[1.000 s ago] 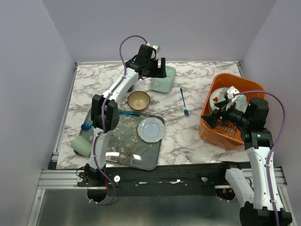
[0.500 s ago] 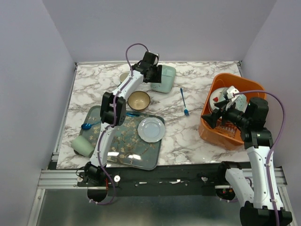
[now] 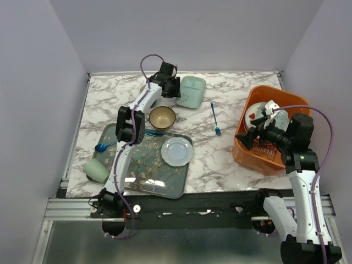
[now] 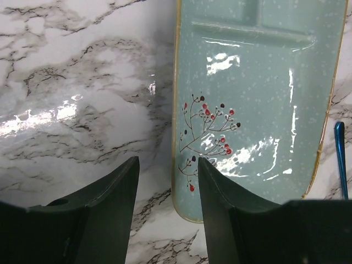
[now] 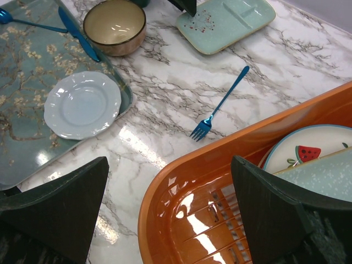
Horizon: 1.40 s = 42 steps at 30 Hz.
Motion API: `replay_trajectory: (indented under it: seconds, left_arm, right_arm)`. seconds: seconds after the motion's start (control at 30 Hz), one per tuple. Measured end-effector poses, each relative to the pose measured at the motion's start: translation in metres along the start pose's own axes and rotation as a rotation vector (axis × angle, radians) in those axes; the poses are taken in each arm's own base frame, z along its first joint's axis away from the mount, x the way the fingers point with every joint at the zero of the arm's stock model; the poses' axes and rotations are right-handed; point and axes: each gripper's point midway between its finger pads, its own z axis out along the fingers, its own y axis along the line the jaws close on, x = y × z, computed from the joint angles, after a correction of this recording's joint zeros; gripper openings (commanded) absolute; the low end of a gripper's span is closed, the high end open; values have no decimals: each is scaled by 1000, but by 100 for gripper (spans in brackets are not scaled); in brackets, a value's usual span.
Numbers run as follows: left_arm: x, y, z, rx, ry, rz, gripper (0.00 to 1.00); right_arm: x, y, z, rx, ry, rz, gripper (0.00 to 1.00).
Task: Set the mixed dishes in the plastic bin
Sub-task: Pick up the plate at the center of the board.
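The mint rectangular dish lies at the back of the table; it also shows in the left wrist view. My left gripper is open and low, its jaws straddling the dish's left rim. The brown bowl sits in front of it. A pale plate rests on the floral tray. The pale green cup lies at the tray's left. My right gripper is open and empty above the left wall of the orange bin. The bin holds a white plate with red wedges and a teal plate.
A blue fork lies on the marble between the dish and the bin. A blue spoon lies at the tray's left edge. A blue utensil lies beside the bowl on the tray.
My left gripper has moved left and down from over the mint dish to its left rim. The right arm has not moved.
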Motion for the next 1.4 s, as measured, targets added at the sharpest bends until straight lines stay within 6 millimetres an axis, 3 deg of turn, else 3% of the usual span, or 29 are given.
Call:
replay_trajectory:
  seconds: [0.4, 0.5, 0.57, 0.6, 0.73, 1.13, 1.4]
  left_arm:
    - [8, -10, 18, 127, 26, -71, 33]
    - [8, -11, 19, 146, 30, -90, 24]
    - [8, -13, 19, 162, 35, -111, 5]
    - [7, -14, 19, 171, 35, -118, 0]
    - [-9, -22, 12, 240, 3, -144, 0]
    - [-1, -25, 12, 265, 11, -197, 0]
    - [7, -34, -20, 284, 36, -275, 0]
  right_arm:
    - [0, 0, 0, -1, 2, 2, 100]
    - [1, 0, 1, -1, 3, 3, 100]
    - [1, 0, 1, -1, 3, 3, 100]
    - [1, 0, 1, -1, 3, 3, 100]
    - [1, -1, 1, -1, 3, 3, 100]
    - [1, 0, 0, -1, 1, -1, 100]
    - [1, 7, 0, -43, -12, -54, 100]
